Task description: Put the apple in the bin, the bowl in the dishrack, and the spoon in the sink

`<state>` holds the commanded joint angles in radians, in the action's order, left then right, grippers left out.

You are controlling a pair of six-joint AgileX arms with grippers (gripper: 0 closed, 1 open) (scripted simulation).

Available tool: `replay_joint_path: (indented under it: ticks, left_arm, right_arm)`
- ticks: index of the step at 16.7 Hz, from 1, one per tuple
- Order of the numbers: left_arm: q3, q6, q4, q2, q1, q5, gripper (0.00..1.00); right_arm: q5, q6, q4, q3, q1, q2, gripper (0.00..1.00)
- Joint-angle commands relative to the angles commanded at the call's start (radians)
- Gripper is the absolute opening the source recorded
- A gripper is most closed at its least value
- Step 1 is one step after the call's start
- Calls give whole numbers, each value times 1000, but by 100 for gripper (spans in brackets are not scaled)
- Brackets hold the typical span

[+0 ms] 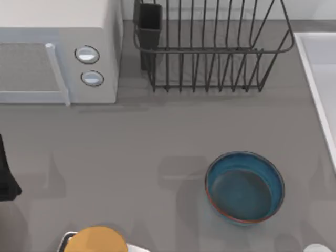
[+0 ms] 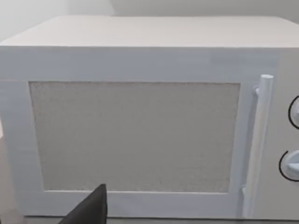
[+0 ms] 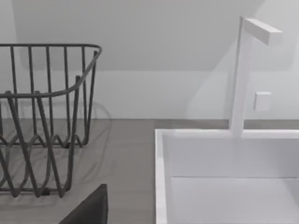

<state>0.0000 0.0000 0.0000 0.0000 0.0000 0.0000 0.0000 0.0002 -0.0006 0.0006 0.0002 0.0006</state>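
The blue bowl (image 1: 244, 187) with a reddish-brown rim stands upright on the grey table, right of the middle and near the front. The black wire dishrack (image 1: 210, 50) stands at the back with nothing in it, a dark utensil cup (image 1: 149, 23) at its left corner; it is also seen in the right wrist view (image 3: 44, 121). The pale sink (image 1: 320, 79) runs along the right edge, and its basin (image 3: 229, 177) has a white faucet (image 3: 240, 79). The apple, the spoon and the bin are out of view. A dark part of my left arm (image 1: 5, 176) sits at the table's left edge. A dark piece of each gripper shows low in its wrist view (image 2: 91, 207) (image 3: 91, 205).
A white microwave (image 1: 58, 52) with two round knobs fills the back left, and the left wrist camera faces its door (image 2: 135, 135). An orange-yellow round thing (image 1: 97, 240) lies at the front left edge. Open grey table lies between the microwave and the bowl.
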Motion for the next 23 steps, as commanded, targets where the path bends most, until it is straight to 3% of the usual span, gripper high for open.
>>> replay_joint_path:
  ticks: [6,18,23]
  left_arm:
    - [0,0,0,0,0,0,100]
    - [0,0,0,0,0,0,100]
    - [0,0,0,0,0,0,100]
  right_arm:
    - [-1,75,-184,198,74,223,100]
    - [-1,382,-936,1019,375,1302,100]
    - [0,468,-1146,1248,458,1612,100]
